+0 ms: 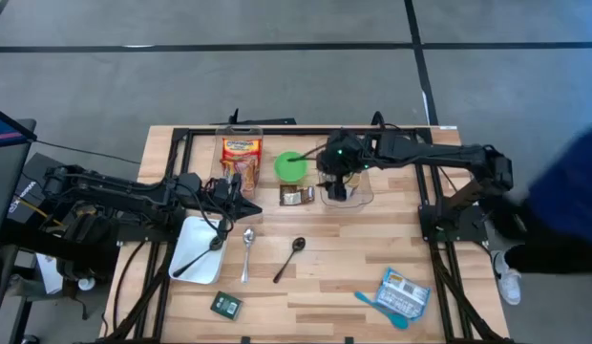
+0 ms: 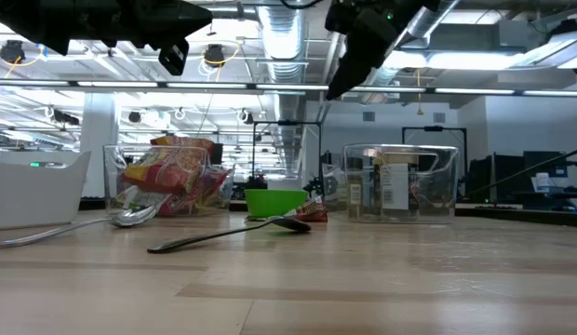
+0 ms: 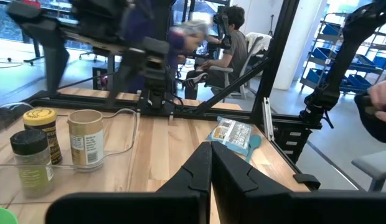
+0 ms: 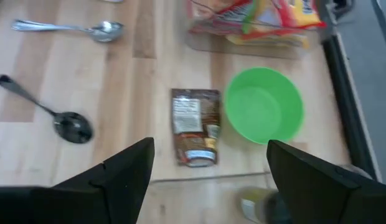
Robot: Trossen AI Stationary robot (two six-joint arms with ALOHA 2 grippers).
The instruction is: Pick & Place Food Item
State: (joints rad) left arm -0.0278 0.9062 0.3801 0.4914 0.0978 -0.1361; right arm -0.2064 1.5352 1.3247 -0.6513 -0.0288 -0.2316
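Two dark fingers point(image 4: 124, 171) of my right gripper point(image 4: 208, 171) stand nearest the wrist camera, spread wide apart and holding nothing. Directly beyond the gap between them lies the brown food packet point(image 4: 194, 126), flat on the wooden table point(image 4: 68, 74). Its label has white text, but I cannot read it; perhaps it is a sauce or seasoning pouch. Just beside the packet stands the green bowl point(image 4: 263, 104), close but not touching as far as I can see.

Seen from above, my right gripper point(image 1: 336, 184) hangs over the clear container point(image 1: 361, 194) with jars, and the brown food packet point(image 1: 296, 196) lies just beside this container, between it and the other clear box point(image 1: 241, 162). That box holds a red and yellow snack bag point(image 1: 242, 151); its writing is too small to read.

My left gripper point(image 1: 246, 205) is clenched with nothing between the fingers, and it waits near the white tray point(image 1: 202, 250). A silver spoon point(image 1: 247, 250) and a dark spoon point(image 1: 290, 258) lie nearer the front of the table. Well apart, at the front corner on the right arm's side, lies a blue and white pouch point(image 1: 403, 296); a small dark packet point(image 1: 225, 305) lies at the front edge.
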